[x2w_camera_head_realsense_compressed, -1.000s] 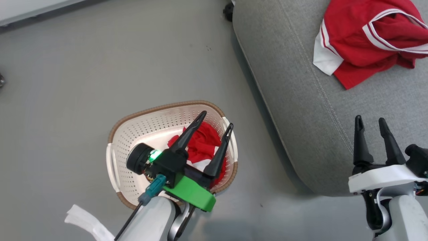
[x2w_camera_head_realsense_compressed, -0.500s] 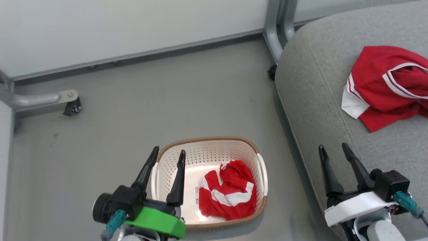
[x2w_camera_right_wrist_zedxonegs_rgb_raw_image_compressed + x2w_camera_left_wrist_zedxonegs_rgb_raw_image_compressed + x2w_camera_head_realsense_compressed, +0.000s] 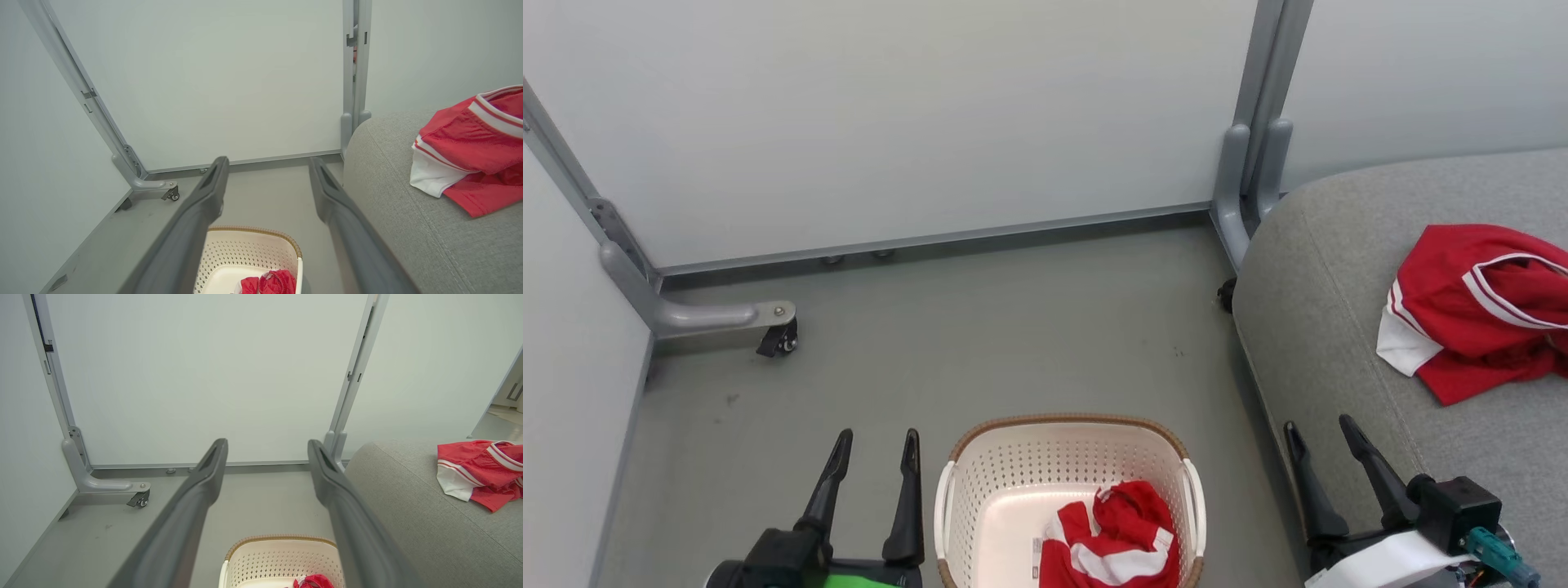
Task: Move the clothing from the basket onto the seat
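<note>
- The left claw [image 3: 878, 434] is low at the near left, over the grey floor [image 3: 980, 343] and just to the left of the basket [image 3: 1062, 419]. It does not touch the basket.
- Its two dark fingers are well apart and there is nothing between them. In the left wrist view, the white wall panel [image 3: 931, 122] and the floor show in the gap.
- The crumpled red garment [image 3: 1111, 535] lies inside the basket, in its right near part. It is to the right of the left claw and lower than its fingertips.
- This garment is bunched in a heap with white stripes on it, so I cannot tell a long axis.
- The basket stands upright on the floor. Its near part is cut off by the edge of the head view.
- The right claw [image 3: 1318, 425] is at the near right, over the near left edge of the seat [image 3: 1323, 327]. Its fingers are also apart and hold nothing.
- The second red garment [image 3: 1478, 310] lies on the seat, far and to the right of the right claw, well apart from it.
- It is spread roughly left to right, with its white trimmed edge towards the left. Its right end goes out of the head view.
- The fingers of both claws point away towards the far wall. The right fingers lean a little to the left.
- The basket stands between the two claws.
</note>
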